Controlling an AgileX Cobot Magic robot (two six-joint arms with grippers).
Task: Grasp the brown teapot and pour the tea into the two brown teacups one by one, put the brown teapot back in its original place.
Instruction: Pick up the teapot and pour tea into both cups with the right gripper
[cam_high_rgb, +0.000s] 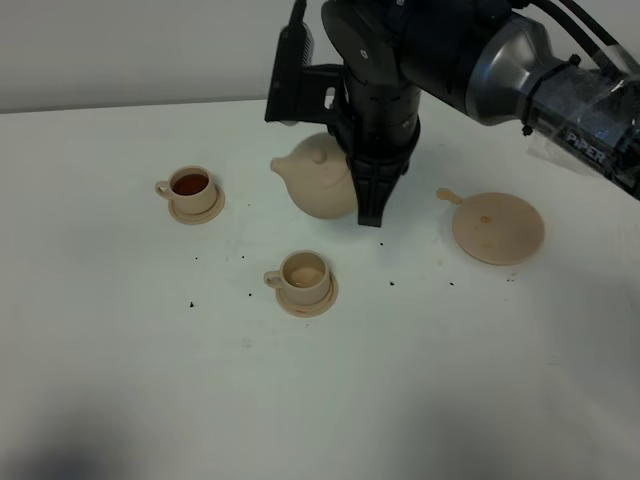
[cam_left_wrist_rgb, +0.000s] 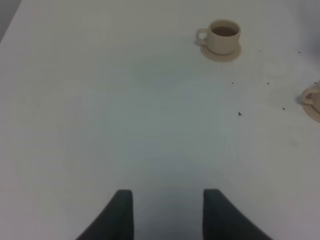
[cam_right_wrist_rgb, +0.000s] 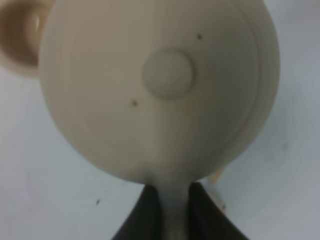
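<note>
**The right pincer (cam_right_wrist_rgb: 173, 197) is clamped on the teapot's loop handle.**
The teapot (cam_high_rgb: 318, 185) is round, squat and beige-tan with a knobbed lid. Its spout points toward the tea-filled cup (cam_high_rgb: 191, 186). The second cup (cam_high_rgb: 304, 272) sits nearer, and the wide saucer (cam_high_rgb: 497, 228) lies apart on the right. The left pincer (cam_left_wrist_rgb: 167, 200) gapes over the counter (cam_left_wrist_rgb: 100, 100).

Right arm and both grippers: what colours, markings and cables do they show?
The right arm is glossy black with a silver-grey segment, white PIPER lettering under clear plastic wrap, and black cables. The right gripper and left gripper have dark, tapering fingers.
</note>
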